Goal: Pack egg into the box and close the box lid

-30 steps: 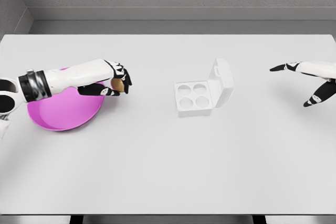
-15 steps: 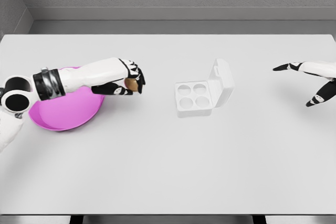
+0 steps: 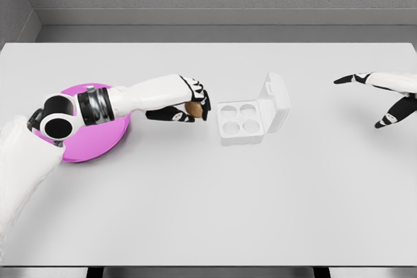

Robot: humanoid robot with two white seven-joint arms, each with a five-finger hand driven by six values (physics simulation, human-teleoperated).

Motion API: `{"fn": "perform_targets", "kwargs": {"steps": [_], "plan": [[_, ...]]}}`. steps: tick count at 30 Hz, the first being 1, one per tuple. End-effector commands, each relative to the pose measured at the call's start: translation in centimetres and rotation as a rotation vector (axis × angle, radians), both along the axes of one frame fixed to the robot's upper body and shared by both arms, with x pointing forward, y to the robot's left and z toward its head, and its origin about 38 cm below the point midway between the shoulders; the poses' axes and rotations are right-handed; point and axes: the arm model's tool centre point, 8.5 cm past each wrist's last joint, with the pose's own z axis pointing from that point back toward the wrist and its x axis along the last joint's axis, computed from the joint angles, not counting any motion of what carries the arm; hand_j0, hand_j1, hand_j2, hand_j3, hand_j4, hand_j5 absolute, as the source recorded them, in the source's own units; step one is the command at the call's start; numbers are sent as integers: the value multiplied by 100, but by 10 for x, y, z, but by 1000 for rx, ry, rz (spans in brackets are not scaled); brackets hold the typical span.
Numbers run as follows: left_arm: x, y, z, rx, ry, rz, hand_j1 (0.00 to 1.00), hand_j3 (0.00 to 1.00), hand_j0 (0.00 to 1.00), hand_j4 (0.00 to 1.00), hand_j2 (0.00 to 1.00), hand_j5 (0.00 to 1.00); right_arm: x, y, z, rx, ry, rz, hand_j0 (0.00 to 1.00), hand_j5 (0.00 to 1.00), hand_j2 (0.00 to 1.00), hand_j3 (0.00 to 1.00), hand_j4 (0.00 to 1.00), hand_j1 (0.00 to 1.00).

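Beside the box (image 3: 242, 122), the left robot hand (image 3: 189, 102), gripping the egg (image 3: 193, 109), has moved closer.

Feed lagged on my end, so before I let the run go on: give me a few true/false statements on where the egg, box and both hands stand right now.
1. The left hand is shut on the egg. True.
2. The egg already sits in one of the box's cups. False: all four cups of the box are empty, and the egg is held just left of the box.
3. The box lid is closed. False: it stands open, raised on the box's right side.
4. The right hand is open and holds nothing, far right of the box. True.
5. The pink plate lies right of the box. False: it lies at the table's left, under the left arm.
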Motion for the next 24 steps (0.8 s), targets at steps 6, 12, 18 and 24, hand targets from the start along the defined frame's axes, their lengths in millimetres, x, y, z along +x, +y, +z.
{"fn": "perform_targets", "kwargs": {"steps": [6,12,18,24], "plan": [[-2,-27,-2,-16,8,-46,41,41,41,41,41,41,1,1,-1,8,2,-2,100,100,100,100,100,100],[4,-49,-5,-26,9,-54,41,41,41,41,41,41,2,0,1,6,-3,-4,100,100,100,100,100,100],[9,-66,-8,-61,40,-58,41,41,41,41,41,41,2,0,1,6,-2,-6,100,100,100,100,100,100],[17,-69,-17,-109,105,-44,41,41,41,41,41,41,2,-1,2,5,-4,-7,100,100,100,100,100,100]]}}
